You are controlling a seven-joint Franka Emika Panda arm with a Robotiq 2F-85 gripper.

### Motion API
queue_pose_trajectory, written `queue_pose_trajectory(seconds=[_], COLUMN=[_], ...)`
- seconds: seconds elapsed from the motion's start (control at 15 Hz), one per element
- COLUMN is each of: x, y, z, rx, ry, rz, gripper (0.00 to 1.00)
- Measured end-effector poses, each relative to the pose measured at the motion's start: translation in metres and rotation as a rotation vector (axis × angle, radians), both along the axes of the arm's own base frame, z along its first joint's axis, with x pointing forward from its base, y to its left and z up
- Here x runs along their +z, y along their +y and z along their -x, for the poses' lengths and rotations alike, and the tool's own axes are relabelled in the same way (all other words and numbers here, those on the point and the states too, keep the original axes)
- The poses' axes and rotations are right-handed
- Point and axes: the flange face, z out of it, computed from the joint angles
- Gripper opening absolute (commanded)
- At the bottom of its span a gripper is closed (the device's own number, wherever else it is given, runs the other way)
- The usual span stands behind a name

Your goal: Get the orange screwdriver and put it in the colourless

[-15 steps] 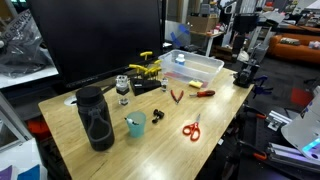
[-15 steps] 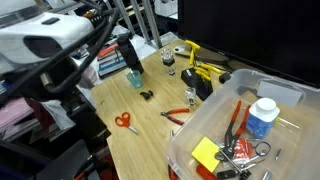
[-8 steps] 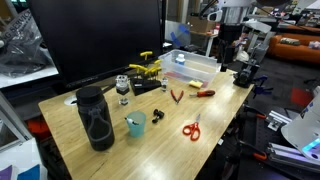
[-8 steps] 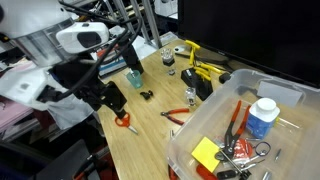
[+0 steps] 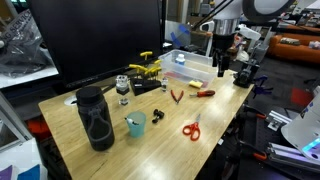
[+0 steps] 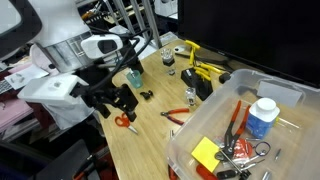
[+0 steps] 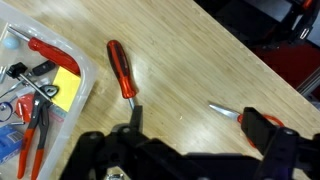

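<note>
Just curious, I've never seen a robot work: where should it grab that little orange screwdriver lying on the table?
Probably the thick handle of the orange screwdriver, from straight above, jaws across its width: it lies flat on the table, and the shaft is too thin.

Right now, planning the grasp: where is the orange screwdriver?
In an exterior view the orange screwdriver lies on the wooden table, beside the clear tub and the red pliers.
</note>
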Motion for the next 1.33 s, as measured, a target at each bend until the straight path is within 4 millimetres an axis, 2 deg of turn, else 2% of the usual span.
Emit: queue_pose_trajectory(seconds=[0.2, 0.33, 0.67, 0.93, 1.07, 1.33], x=[-0.005, -0.02, -0.085, -0.128, -0.136, -0.131], y=[0.0, 0.001, 0.003, 0.001, 0.0, 0.002], z=[0.0, -0.002, -0.019, -0.032, -0.032, -0.034], rx=[0.001, 0.011, 0.09, 0.139, 0.139, 0.141], ry=[0.011, 0.025, 0.034, 0.066, 0.081, 0.07], rz=[0.001, 0.017, 0.073, 0.083, 0.083, 0.083], gripper=[1.0, 1.0, 1.0, 1.0, 1.0, 1.0])
